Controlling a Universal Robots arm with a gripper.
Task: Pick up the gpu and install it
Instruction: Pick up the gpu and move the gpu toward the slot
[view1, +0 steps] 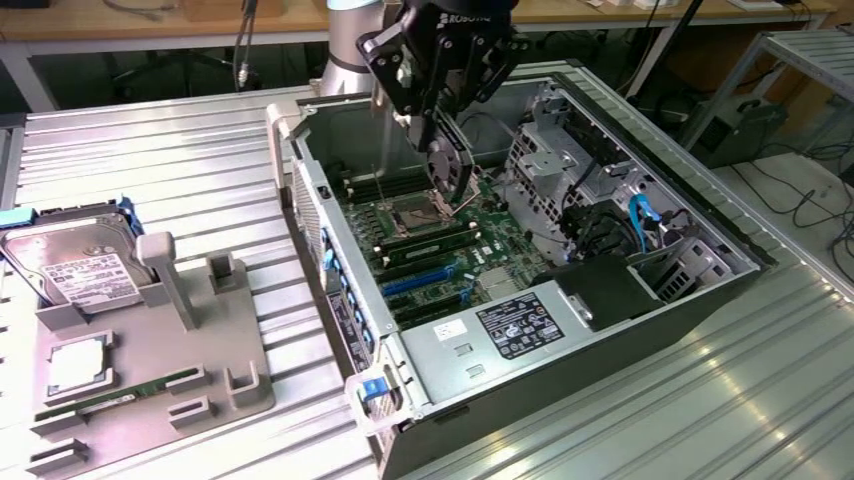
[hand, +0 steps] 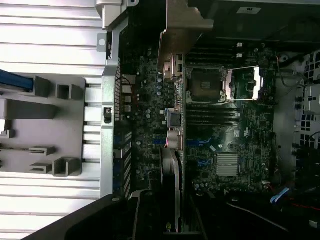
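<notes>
jaws grip the gpu (view1: 459, 168) edge-on, long axis pointing down at motherboard (view1: 447, 252).

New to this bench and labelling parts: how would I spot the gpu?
Find the open computer case on the ribbed metal table. Over its green motherboard, the robot's hand grips the gpu: a thin dark card held edge-on, unlike the flat board beneath.

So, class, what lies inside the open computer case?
The motherboard with its CPU socket, blue slots and the labelled power supply. The gpu, held by the gripper, covers a strip of board beneath it.
</notes>
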